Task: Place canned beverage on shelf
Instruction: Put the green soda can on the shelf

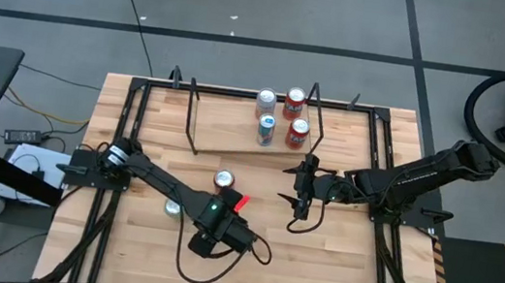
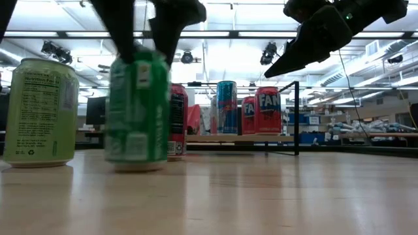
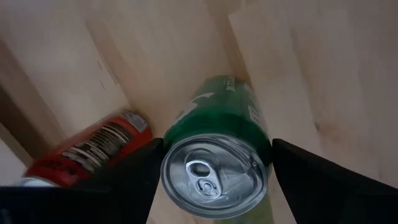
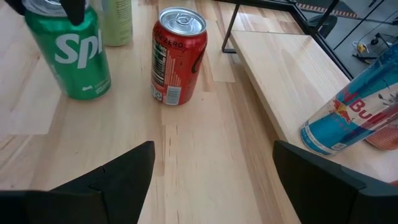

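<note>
I am working with my left gripper (image 3: 214,163) over the middle of the worktop (image 1: 335,260), its two fingers (image 3: 323,180) standing on either side of the green can (image 3: 217,155). The left wrist view is looking straight down on the can's silver lid, with a finger close against each flank. From these views I am pinching the green can, though I cannot tell how firmly the pads are pressing. In the low view the can is sitting upright on the worktop with the fingers coming down onto its top.

A red can (image 4: 178,56) is standing upright just beside the green one, apart from it. A pale green can (image 2: 40,111) is standing on the worktop near them, on the side away from the shelf.

The shelf (image 1: 233,137) is lying toward the far edge of the worktop, its pale board tilted in the high view. Four cans are standing together at its right end: two red ones (image 1: 294,100) and two blue-and-silver ones (image 1: 267,129).

I am holding my right gripper (image 1: 304,189) above the worktop near the shelf's right end, fingers spread and gripping nothing, pointing toward the green and red cans.
</note>
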Available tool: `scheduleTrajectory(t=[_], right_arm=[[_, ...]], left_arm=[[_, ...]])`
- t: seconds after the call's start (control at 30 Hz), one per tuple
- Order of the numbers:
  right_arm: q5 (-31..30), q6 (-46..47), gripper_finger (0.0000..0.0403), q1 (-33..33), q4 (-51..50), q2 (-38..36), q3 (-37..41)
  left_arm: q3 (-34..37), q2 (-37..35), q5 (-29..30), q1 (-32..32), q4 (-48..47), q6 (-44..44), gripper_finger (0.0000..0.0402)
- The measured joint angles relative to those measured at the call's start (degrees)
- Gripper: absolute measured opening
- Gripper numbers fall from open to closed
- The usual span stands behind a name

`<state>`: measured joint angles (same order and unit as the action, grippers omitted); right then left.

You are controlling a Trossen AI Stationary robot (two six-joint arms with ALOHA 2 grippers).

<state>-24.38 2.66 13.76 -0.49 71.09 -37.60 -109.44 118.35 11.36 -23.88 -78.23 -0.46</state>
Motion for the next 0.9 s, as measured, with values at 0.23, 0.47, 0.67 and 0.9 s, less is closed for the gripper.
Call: scheduleTrajectory(t=[0.23, 0.47, 0.67, 0.9], right_arm=[[0.0, 0.1, 0.0336, 0.0, 0.0, 0.0, 0.0], [0.0, -2.2, 0.0336, 0.0, 0.9, 0.0, 0.0], [0.0, -3.7, 0.0336, -0.3, 1.8, 0.0, 0.0], [0.0, -2.5, 0.0336, -0.5, 1.7, 0.0, 0.0]], left_arm=[[-2.5, -0.1, 1.2, 1.0, 0.2, -5.6, 0.0309], [-2.5, -0.1, 1.1, 1.4, 0.3, -6.0, 0.0315], [-2.6, -0.1, 1.1, 1.6, 0.6, -6.2, 0.0315], [-2.6, -0.2, 1.0, 2.4, 4.1, -12.2, 0.0315]])
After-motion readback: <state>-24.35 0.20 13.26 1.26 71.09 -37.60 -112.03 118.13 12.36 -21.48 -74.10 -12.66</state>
